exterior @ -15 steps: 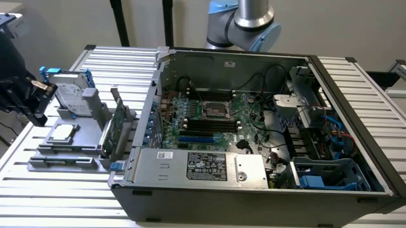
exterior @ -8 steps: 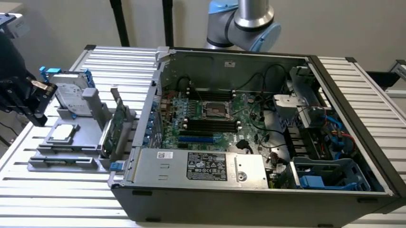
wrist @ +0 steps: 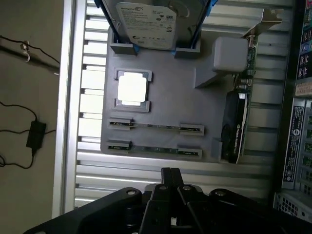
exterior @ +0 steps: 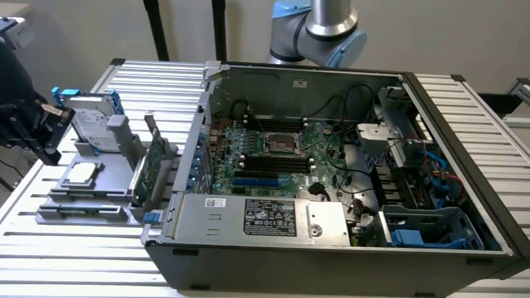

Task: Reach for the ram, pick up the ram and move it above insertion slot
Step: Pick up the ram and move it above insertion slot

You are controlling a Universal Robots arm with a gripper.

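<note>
Two ram sticks stand on edge in a grey fixture (wrist: 161, 92): one ram stick (wrist: 156, 127) and a second ram stick (wrist: 153, 149) closer to my gripper. My gripper (wrist: 170, 176) hangs above the slatted table just off the fixture's edge, its two black fingers pressed together with nothing between them. In the exterior view my gripper (exterior: 48, 127) is at the far left, beside the fixture (exterior: 91, 195). The black insertion slots (exterior: 277, 163) lie on the motherboard inside the open computer case.
The fixture also holds a hard drive (wrist: 151, 19), a silver processor (wrist: 132, 88) and a wider expansion card (wrist: 236, 124). The open case (exterior: 331, 248) fills the exterior view's right, its wall rising between fixture and motherboard. Cables lie on the floor (wrist: 29, 126).
</note>
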